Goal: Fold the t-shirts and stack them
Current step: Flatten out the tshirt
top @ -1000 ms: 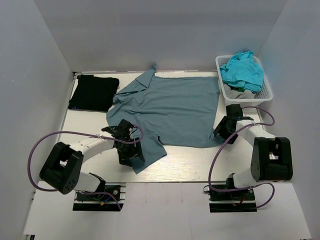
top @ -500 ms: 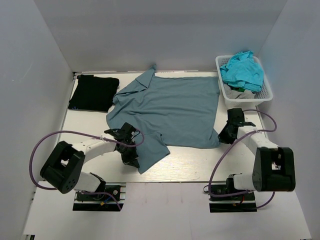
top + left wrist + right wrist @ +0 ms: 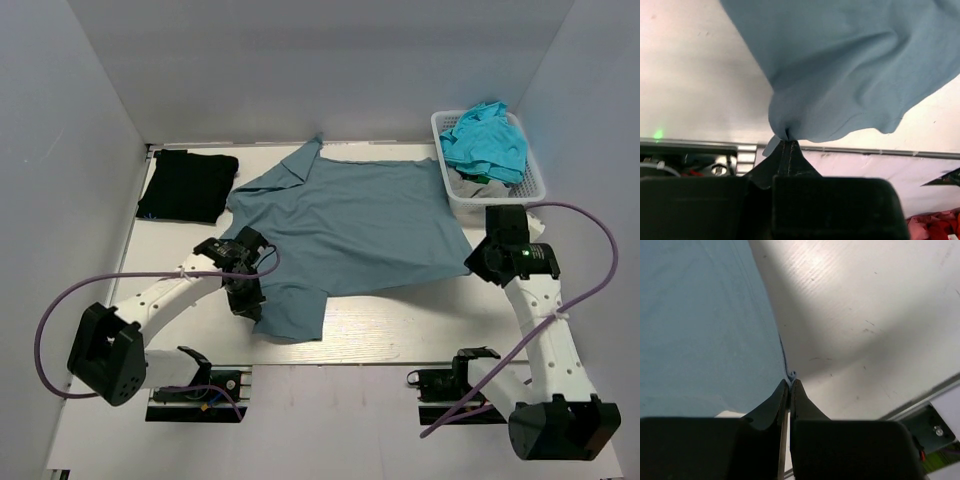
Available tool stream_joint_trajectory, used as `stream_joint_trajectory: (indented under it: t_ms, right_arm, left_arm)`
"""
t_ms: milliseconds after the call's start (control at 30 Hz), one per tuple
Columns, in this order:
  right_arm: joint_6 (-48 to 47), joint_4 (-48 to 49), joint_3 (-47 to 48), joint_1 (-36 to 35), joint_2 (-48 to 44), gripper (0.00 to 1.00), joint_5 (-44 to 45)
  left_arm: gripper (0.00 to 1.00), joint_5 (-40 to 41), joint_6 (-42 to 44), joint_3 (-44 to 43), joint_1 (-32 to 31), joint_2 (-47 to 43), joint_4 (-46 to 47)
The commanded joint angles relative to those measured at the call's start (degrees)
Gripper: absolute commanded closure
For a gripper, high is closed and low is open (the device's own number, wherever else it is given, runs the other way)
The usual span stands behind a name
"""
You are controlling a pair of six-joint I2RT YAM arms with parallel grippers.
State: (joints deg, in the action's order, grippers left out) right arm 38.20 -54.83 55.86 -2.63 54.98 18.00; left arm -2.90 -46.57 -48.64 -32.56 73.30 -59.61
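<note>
Right claw [image 3: 790, 382] pinches the slate-blue t-shirt [image 3: 700, 315], only a sliver showing between tips.

Slate-blue t-shirt [image 3: 350, 225] spread centrally; black t-shirt [image 3: 187, 185] folded far-left; turquoise t-shirts [image 3: 485, 140] bunched far-right

right tool [image 3: 790, 385] pinched tight on slate-blue t-shirt [image 3: 700, 325] edge, cloth lifted over white table [image 3: 865, 315]

The left claw [image 3: 786, 143] and right claw [image 3: 790, 383] have clamped onto the slate-blue t-shirt's [image 3: 350, 225] near hem, at 7 and 4 o'clock; the cloth has been dragged toward 3 o'clock.
</note>
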Motion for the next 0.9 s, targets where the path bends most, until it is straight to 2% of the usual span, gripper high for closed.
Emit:
stream_joint_trajectory:
  t_ms: [0,200,267,300,333,367,400,500,567,667,700,767,800,833,867]
  right_arm:
    - [3.54,-12.93,-0.46,0.08,-0.40,1.00,4.07]
    - [4.78,-11.89,-11.99,0.17,-0.93,1.00,1.87]
    - [4.78,-9.69,-12.70,0.17,-0.84,0.80,0.29]
    - [4.35,-8.99,-13.57,0.17,-0.41,0.64,-2.07]
    - [3.56,-8.46,-13.58,0.17,-0.05,0.40,-2.70]
    - [3.47,-8.63,-13.41,0.00,1.34,0.35,-2.45]
    - [3.20,-8.37,-12.62,0.08,1.88,0.30,-1.57]
    - [0.67,-6.62,-6.14,0.08,3.11,0.10,1.68]
    - [-1.79,-5.30,-2.27,-0.18,3.72,0.10,1.95]
    - [-5.84,3.38,1.01,-0.96,6.18,0.10,-2.43]
    - [-6.46,6.46,1.62,-1.58,8.10,0.10,-7.14]
    - [-8.56,11.57,1.54,-3.16,11.27,0.10,-8.85]
    - [-9.53,14.54,1.54,-4.30,13.64,0.10,-11.56]
    - [-10.67,16.75,2.67,-4.83,15.23,0.10,-11.41]
    - [-11.38,17.55,3.20,-6.93,18.03,0.10,-11.49]
  left_arm:
    - [1.00,1.84,-0.10,-1.54,0.65,-2.63,-6.04]
    - [1.00,-3.07,-0.10,5.39,0.65,-3.25,-4.29]
    - [1.00,-4.48,-0.10,6.02,0.65,-2.55,-3.67]
    - [0.76,-4.49,-0.10,6.02,0.13,-2.55,-4.19]
    - [0.56,-5.01,1.03,6.02,0.12,-2.55,-4.80]
    - [0.36,-3.36,1.04,4.80,0.12,-1.85,-7.77]
    - [0.01,-1.87,1.65,2.44,0.12,-1.84,-9.10]
    - [0.00,4.37,2.88,-5.12,0.92,-1.06,-11.75]
    - [0.00,6.14,4.46,-12.04,0.92,0.44,-11.75]
    - [0.00,7.47,7.08,-19.17,0.92,5.61,-4.39]
    - [0.00,7.47,8.06,-20.86,1.44,9.80,0.59]
    - [0.00,8.16,9.64,-26.92,1.96,15.53,5.01]
    - [0.00,8.17,10.61,-29.99,2.58,19.13,5.03]
    - [0.00,8.17,11.31,-36.46,2.59,26.56,5.03]
    - [0.00,9.39,11.32,-39.92,3.11,30.29,5.03]
